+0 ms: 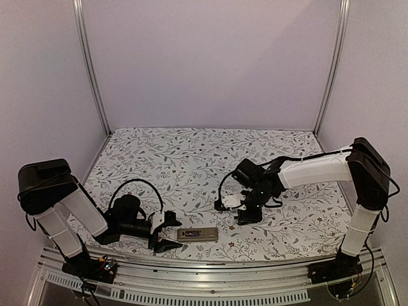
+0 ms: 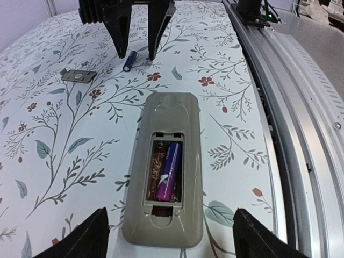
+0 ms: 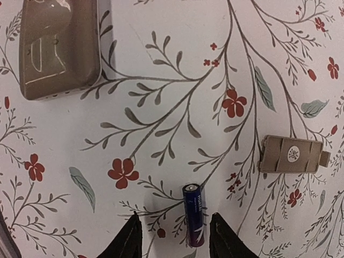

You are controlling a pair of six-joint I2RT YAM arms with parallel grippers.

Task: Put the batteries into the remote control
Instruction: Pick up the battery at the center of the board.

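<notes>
**1 battery in, 1 on the table**

The remote lies back-up in the centre of the left wrist view. Its dark recess faces the ceiling, likely so that batteries can be lowered in from above. 1 purple battery sits in the right half of the recess, a little slanted. The left half looks empty.

The left gripper stands wide, with 1 finger at each lower corner of that frame. The fingers flank the remote's near end without touching it. I judge they are placed there to steady the remote while the other arm loads it.

The second battery lies on the flowered table at the bottom centre of the right wrist view. It sits between the fingers of the right gripper, which is spread and grips nothing. The battery is nearer the finger on the right of the frame. That straddle reads as the start of a pick. The battery cover lies well apart at the right edge, out of the way.

The loose battery's lower end is just inside the frame's bottom edge. The recess is in shadow, so its contacts and polarity marks cannot be read. Nor can I tell whether the loaded battery is fully seated. In the top view the loose battery cannot be made out.
</notes>
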